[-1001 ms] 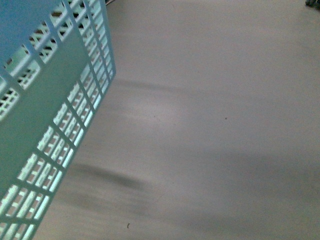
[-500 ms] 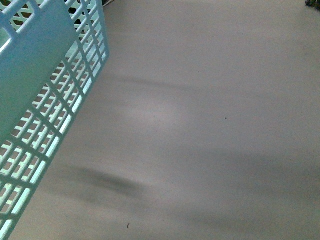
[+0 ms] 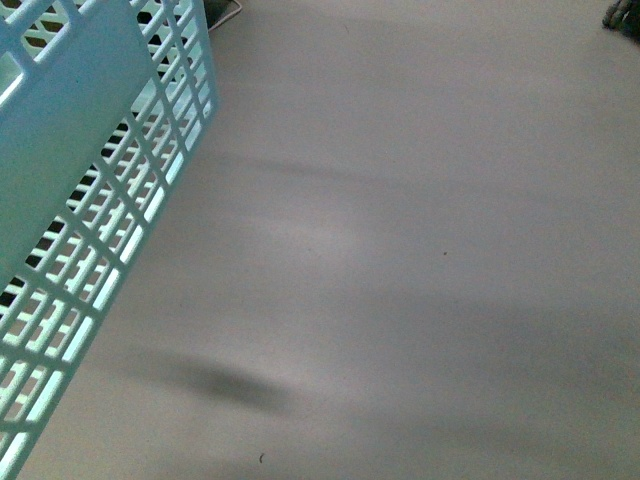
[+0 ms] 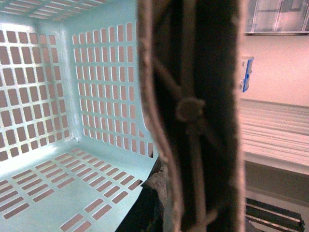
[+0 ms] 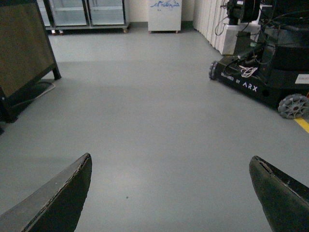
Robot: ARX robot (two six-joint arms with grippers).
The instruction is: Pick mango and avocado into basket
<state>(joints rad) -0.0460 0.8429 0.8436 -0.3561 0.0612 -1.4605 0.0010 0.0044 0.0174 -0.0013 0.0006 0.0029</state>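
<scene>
Far left in the front view, the basket [image 3: 70,120] fills the corner. It is tilted, with a plain panel and a slotted side facing out. Whether it touches the floor [image 3: 420,250] I cannot tell. Just beside it, lower down, a soft dark shadow [image 3: 240,385] lies on the grey floor. The rest of that floor is plain grey, and a small dark thing [image 3: 625,15] sits in the far right corner, too cut off to name.

The left wrist view looks into the basket at its mint slotted walls and slotted bottom. Its brown handle [image 4: 193,111] runs from top to bottom of the picture, very close and blurred. A dark bit of the left hand [image 4: 147,210] shows right against the handle. I cannot tell if that hand grips the handle or how wide it stands.

The right hand [image 5: 170,158] hangs over open floor with its two dark fingers [image 5: 63,203] spread wide and only floor between them. Beyond it, to one side, stands a dark cabinet [image 5: 24,43] with a cable on the floor at its foot. Glass-door fridges [image 5: 89,12] and a white unit [image 5: 164,14] line the far wall. On the other side is a black wheeled robot base [image 5: 260,72] marked ARX, one grey wheel [image 5: 293,105] near a yellow floor line.
</scene>
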